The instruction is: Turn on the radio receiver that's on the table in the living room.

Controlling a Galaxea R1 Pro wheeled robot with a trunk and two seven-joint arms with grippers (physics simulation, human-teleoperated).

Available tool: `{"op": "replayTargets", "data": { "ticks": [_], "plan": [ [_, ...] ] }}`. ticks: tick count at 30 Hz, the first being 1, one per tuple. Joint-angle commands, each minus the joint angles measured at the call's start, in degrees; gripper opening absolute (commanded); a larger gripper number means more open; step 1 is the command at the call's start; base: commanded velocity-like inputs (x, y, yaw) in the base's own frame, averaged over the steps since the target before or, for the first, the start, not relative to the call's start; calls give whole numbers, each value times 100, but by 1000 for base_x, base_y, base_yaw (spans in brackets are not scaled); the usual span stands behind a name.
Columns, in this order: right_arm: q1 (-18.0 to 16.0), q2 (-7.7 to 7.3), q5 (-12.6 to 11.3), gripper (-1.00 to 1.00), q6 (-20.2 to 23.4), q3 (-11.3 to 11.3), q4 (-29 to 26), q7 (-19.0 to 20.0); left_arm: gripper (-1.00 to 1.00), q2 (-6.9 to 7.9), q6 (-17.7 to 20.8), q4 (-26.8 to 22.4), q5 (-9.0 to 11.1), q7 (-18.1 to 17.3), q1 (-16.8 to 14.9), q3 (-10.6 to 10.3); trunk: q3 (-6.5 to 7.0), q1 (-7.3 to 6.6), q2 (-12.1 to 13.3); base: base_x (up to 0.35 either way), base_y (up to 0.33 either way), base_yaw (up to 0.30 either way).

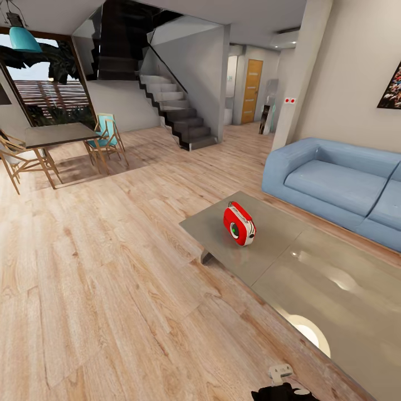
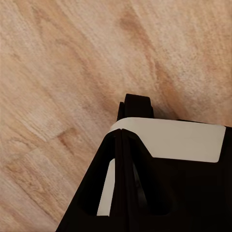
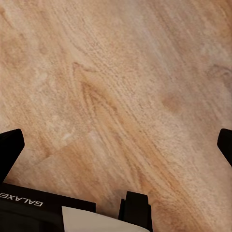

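Observation:
The red radio receiver (image 1: 239, 224) stands upright on the low grey table (image 1: 278, 262), near its far left corner, its round dial facing the open floor. The table runs from mid-room toward the lower right in the head view, in the living room with the light-blue sofa (image 1: 334, 186) behind it. In the right wrist view my right gripper (image 3: 116, 145) is open: its dark fingertips (image 3: 10, 149) sit far apart at the frame's edges, over bare wood floor with nothing between them. The left wrist view looks down at floor planks and my own black-and-white body (image 2: 169, 145).
Wide plank floor (image 1: 111, 289) lies between me and the table. A dark dining table (image 1: 58, 135) with wooden chairs (image 1: 106, 139) stands at the far left. A staircase (image 1: 178, 114) rises at the back. A framed picture (image 1: 391, 89) hangs above the sofa.

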Motion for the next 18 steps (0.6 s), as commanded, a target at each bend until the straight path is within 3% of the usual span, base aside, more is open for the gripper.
{"op": "replayTargets", "data": {
  "ticks": [1, 18],
  "plan": [
    [0, 0, 0, 100, 0, 0, 0, 0, -100, -2, 0, 1, 0, 0, 0, 0, 0, 0, 0, 0, 0, 0],
    [1, 1, 0, 100, 0, 0, 0, -1, -100, -5, 0, -1, 0, 0, 0, 0, 0, 0, 0, 0, 0, 0]
  ]
}}
